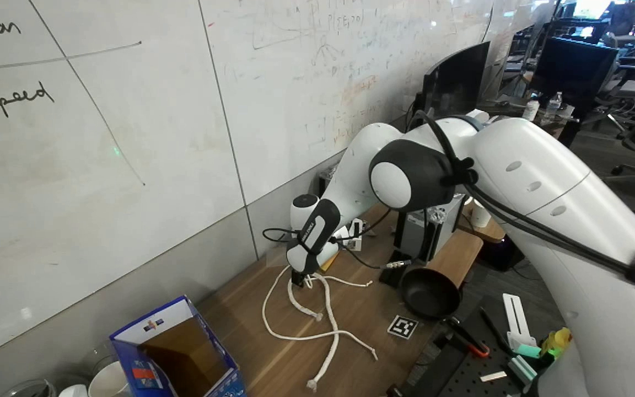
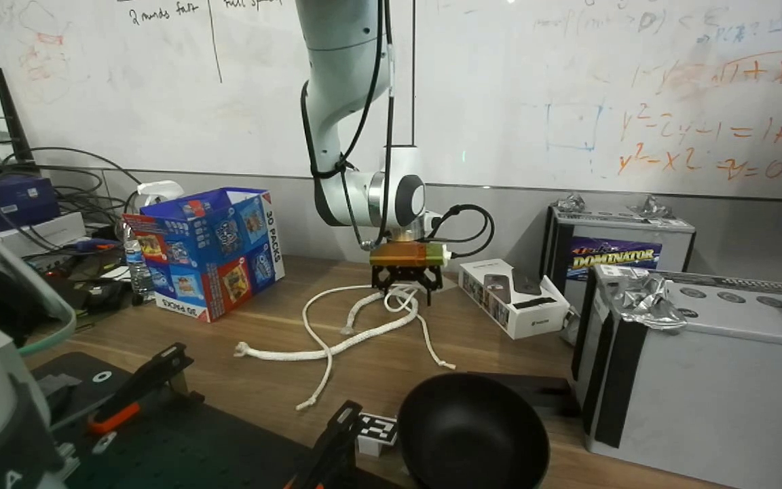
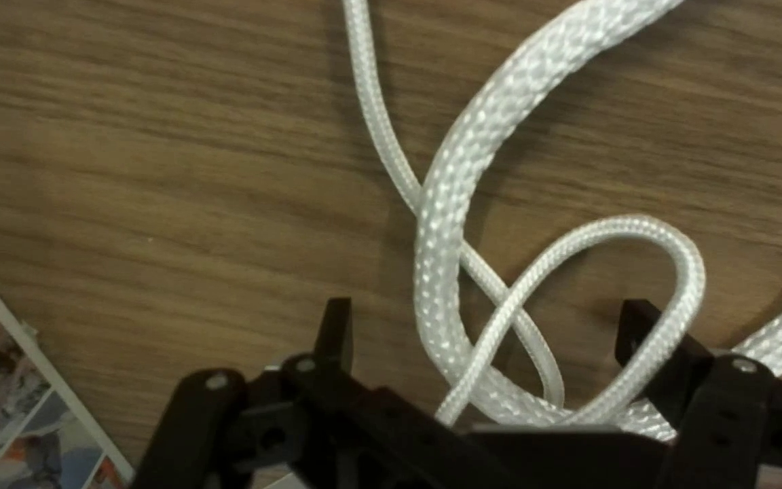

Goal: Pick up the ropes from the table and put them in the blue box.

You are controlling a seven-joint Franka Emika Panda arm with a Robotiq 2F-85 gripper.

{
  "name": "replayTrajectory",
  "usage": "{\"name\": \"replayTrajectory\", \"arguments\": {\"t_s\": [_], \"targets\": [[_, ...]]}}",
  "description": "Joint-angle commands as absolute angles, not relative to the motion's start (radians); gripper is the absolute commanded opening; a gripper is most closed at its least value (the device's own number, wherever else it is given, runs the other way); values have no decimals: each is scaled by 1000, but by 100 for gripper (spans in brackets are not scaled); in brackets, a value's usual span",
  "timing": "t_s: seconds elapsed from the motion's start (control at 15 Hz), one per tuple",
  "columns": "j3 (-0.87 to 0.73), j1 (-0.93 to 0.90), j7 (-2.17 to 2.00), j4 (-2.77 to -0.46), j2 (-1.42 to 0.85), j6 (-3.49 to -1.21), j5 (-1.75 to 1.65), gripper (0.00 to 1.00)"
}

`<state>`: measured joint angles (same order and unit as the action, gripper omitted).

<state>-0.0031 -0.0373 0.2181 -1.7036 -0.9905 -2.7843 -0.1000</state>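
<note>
The ropes, one thick white rope [image 3: 438,272] and one thin white rope [image 3: 635,227], lie in loose curls on the brown table [image 2: 377,387]. My gripper [image 3: 486,305] points down over them with its fingers wide apart. In the wrist view the thick bend and thin crossings show between the fingers, and a thin loop passes in front of the right finger [image 3: 635,326]. Loose rope ends spread away from the gripper [image 2: 404,292] in both exterior views. The blue box [image 2: 208,238] stands upright with its top open, apart from the ropes; its brown inside [image 1: 185,353] shows.
A white printed carton [image 2: 520,312] sits close beside the gripper; its corner [image 3: 4,380] enters the wrist view. Grey batteries [image 2: 717,367], a black pan [image 2: 472,428] and a marker block [image 1: 403,327] stand on the table. The whiteboard [image 1: 157,138] rises behind.
</note>
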Motion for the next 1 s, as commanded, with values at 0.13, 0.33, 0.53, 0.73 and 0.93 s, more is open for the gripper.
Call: {"name": "replayTrajectory", "arguments": {"t_s": [0.13, 0.33, 0.53, 0.73, 0.93], "targets": [[-7, -42, 195, -1644, -1030, -2781, -122, 100], [-9, -44, 193, -1636, -1036, -2782, -122, 74], [-12, -49, 188, -1632, -1034, -2781, -123, 51], [-20, -53, 183, -1628, -1031, -2780, -126, 27], [-25, -56, 180, -1628, -1026, -2765, -128, 5]]}}
